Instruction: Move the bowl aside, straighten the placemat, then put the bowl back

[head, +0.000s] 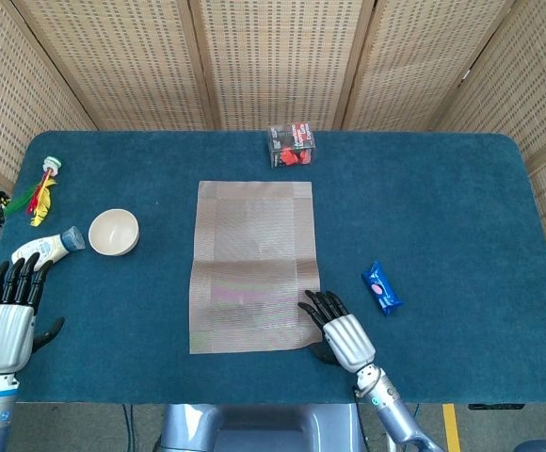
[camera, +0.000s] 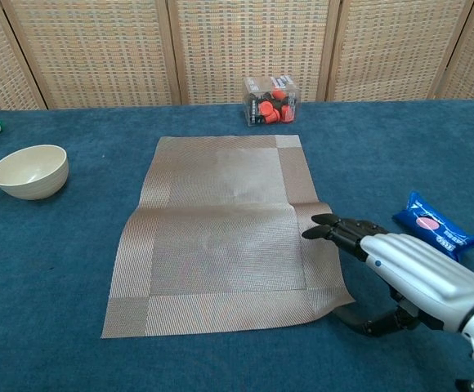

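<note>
The cream bowl [head: 114,232] [camera: 30,171] stands on the blue cloth, left of the placemat and clear of it. The brown woven placemat [head: 249,264] [camera: 221,220] lies lengthwise at the table's middle, with a crease across it and its near half raised and skewed. My right hand [head: 344,337] [camera: 409,273] is at the mat's near right corner, fingers on top and thumb beneath the lifted edge. My left hand [head: 8,325] hovers at the table's near left edge with fingers straight and apart, holding nothing. Only the head view shows it.
A clear box of red pieces [head: 293,146] [camera: 272,100] sits just beyond the mat's far edge. A blue snack packet [head: 381,287] [camera: 433,224] lies right of the mat. A white tube [head: 47,248] and a feathered toy [head: 42,188] lie at the far left.
</note>
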`<state>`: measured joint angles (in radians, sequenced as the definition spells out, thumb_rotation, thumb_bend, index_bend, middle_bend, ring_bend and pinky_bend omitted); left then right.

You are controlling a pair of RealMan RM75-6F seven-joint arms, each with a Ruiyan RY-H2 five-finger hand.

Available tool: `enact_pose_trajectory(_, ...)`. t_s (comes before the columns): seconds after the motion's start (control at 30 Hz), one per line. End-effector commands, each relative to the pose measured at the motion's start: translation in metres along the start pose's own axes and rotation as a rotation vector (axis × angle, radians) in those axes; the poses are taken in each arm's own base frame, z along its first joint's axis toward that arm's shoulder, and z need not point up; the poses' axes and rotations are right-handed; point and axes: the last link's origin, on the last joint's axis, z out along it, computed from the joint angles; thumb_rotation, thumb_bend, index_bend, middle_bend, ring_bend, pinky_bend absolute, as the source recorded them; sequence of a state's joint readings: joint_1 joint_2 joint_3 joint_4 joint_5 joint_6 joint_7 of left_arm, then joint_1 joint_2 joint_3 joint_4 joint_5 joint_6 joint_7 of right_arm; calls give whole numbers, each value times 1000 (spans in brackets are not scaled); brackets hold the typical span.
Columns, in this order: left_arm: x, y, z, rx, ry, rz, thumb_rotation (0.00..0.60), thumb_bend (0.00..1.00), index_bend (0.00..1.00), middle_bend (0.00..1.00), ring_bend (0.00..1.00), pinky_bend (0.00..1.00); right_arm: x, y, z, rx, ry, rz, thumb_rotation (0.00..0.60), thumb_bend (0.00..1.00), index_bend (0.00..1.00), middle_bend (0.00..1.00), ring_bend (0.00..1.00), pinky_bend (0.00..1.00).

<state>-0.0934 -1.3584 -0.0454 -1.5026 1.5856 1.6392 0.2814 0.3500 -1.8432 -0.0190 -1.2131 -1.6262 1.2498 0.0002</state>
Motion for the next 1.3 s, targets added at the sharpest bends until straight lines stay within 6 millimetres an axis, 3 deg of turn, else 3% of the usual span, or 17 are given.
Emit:
enact_pose_trajectory(0.03, 0, 0, 0, -1, -2, 0, 600, 184, 67, 0, 0, 0, 0, 2, -1, -2, -2, 4, 600, 628, 153, 0, 0, 18)
enact_pose_trajectory(0.4, 0, 1, 0, -2, 3, -9, 600, 184, 76, 0, 0, 0, -1, 8, -3, -15, -17, -19, 600, 658, 162, 0, 0, 19)
enact_pose_trajectory(0.6, 0, 1, 0, -2, 3, -11, 600, 184, 77, 0, 0, 0, -1, 7, -4, -11, -2, 13, 600, 566, 290, 7, 0, 26)
enact_pose_trajectory(0.93, -1, 0, 1, 7, 5, -19, 600, 185, 87, 0, 0, 0, -3, 3, 0, -4, 63, 43, 600, 504, 502, 179, 0, 86)
enact_pose_trajectory(1.3, -1, -1, 1, 11, 5, -26, 600, 184, 95, 0, 0, 0, -5, 1, 2, 4, 78, 61, 600, 503, 546, 216, 0, 108)
